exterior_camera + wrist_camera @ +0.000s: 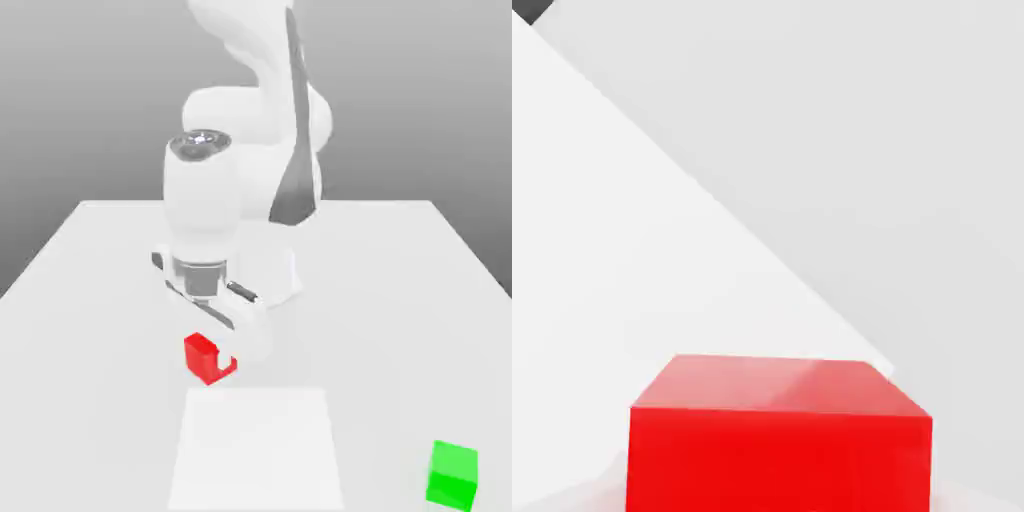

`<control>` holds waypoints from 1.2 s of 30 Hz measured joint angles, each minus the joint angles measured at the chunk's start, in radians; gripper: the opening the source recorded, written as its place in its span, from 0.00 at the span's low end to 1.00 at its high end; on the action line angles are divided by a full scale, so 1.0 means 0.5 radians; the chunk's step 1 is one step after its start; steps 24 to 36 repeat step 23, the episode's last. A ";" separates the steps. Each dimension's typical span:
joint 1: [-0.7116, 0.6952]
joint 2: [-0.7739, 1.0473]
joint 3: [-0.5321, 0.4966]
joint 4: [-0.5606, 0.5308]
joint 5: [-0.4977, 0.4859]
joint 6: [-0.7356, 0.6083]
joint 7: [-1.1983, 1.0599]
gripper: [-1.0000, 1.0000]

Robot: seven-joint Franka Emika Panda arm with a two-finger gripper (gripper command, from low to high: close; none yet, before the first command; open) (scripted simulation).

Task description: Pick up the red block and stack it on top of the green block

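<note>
Near centre of the white table (90, 260), ext. view: gripper (215, 362) points down, fingers closed tight on red block (203, 357), one white finger (224, 360) visible against block's side toward ext. view's right. Whether block rests on surface or sits clear of it: cannot tell. Hand view: red block (780, 445) close under camera, top face and one side visible. Green block (453, 474) stands well apart, toward ext. view's right, at near table edge. Lighter square patch (258, 445) lies just beside red block, near side.
</note>
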 joint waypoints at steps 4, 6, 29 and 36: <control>0.218 0.157 0.114 0.282 -0.066 -0.144 -0.063 0.00; 0.314 0.237 0.166 0.426 -0.094 -0.213 -0.099 0.00; 0.684 0.811 0.337 1.022 -0.362 -0.231 -0.133 1.00; 0.684 0.811 0.337 1.022 -0.362 -0.231 -0.133 1.00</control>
